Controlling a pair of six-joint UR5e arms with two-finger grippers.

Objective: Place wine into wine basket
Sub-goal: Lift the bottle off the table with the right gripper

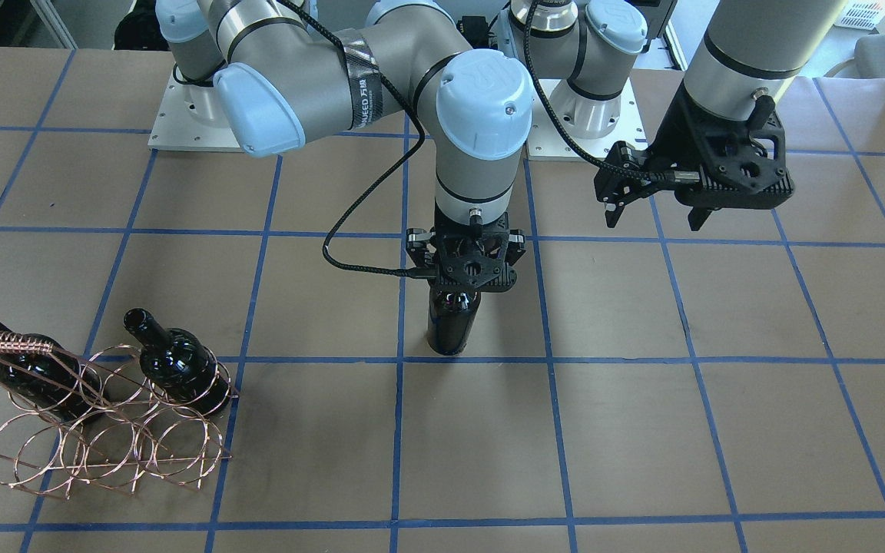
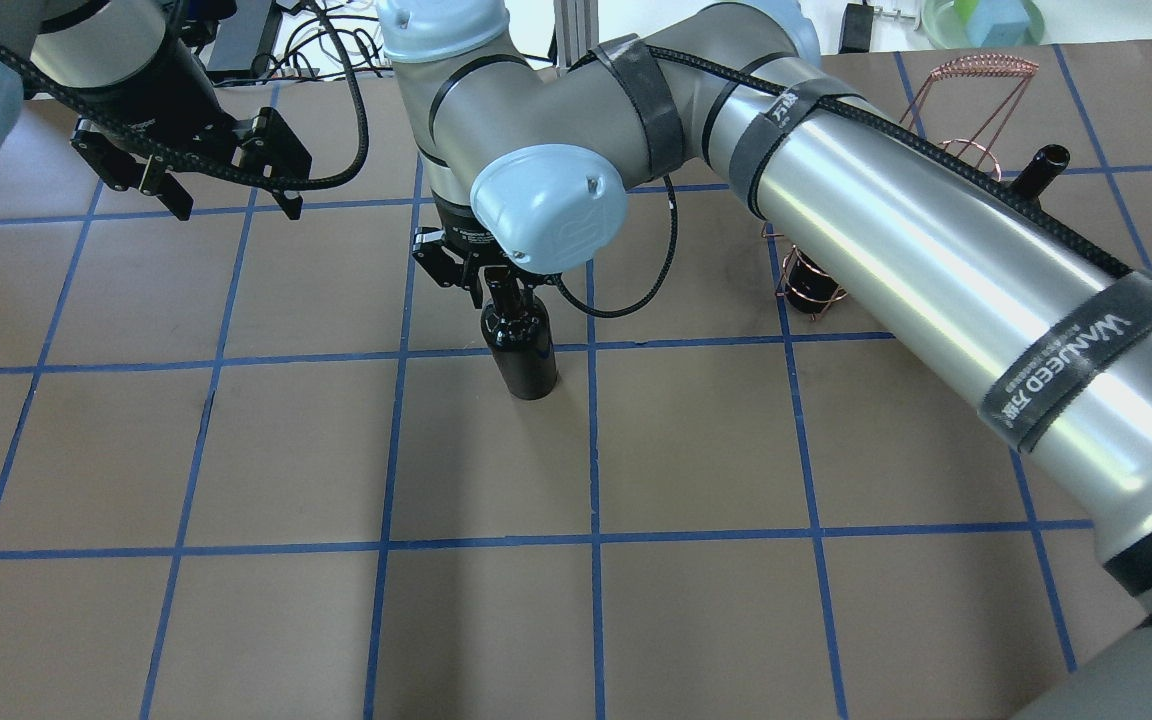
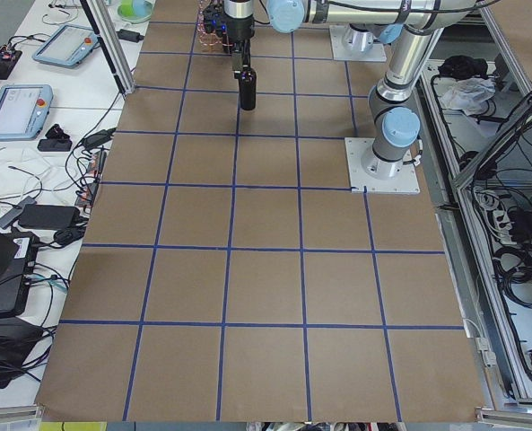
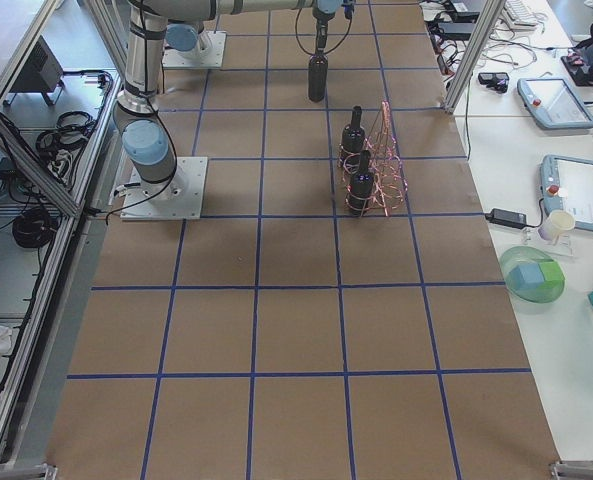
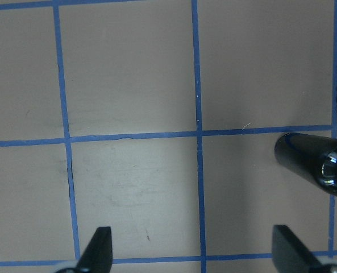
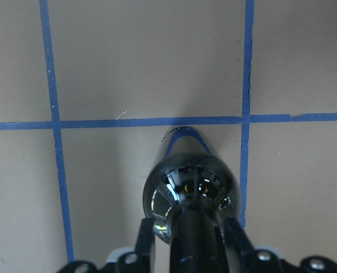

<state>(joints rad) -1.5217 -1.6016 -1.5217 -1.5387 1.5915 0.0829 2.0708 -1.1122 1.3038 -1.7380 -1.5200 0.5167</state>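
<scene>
A glossy near-black wine bottle point(image 1: 452, 326) stands upright near the table's middle, also in the overhead view point(image 2: 521, 345). My right gripper point(image 1: 462, 281) is closing on its neck from above. In the right wrist view the fingers point(image 6: 146, 239) flank the neck over the bottle's shoulder point(image 6: 188, 182). I cannot tell if the base touches the table. The copper wire wine basket point(image 1: 104, 438) stands on the table on my right. It holds two other bottles point(image 1: 35, 372) point(image 1: 177, 365) in its upper rings. My left gripper point(image 1: 654, 219) hangs open and empty above the table, off to the bottle's side.
Brown paper with a blue tape grid point(image 1: 550, 430) covers the table. The right arm's long link point(image 2: 936, 260) hides most of the basket in the overhead view; only its handle point(image 2: 976, 70), some rings, one bottle neck point(image 2: 1041, 165) and part of another bottle show. The arm bases point(image 1: 588, 115) stand at the robot's edge.
</scene>
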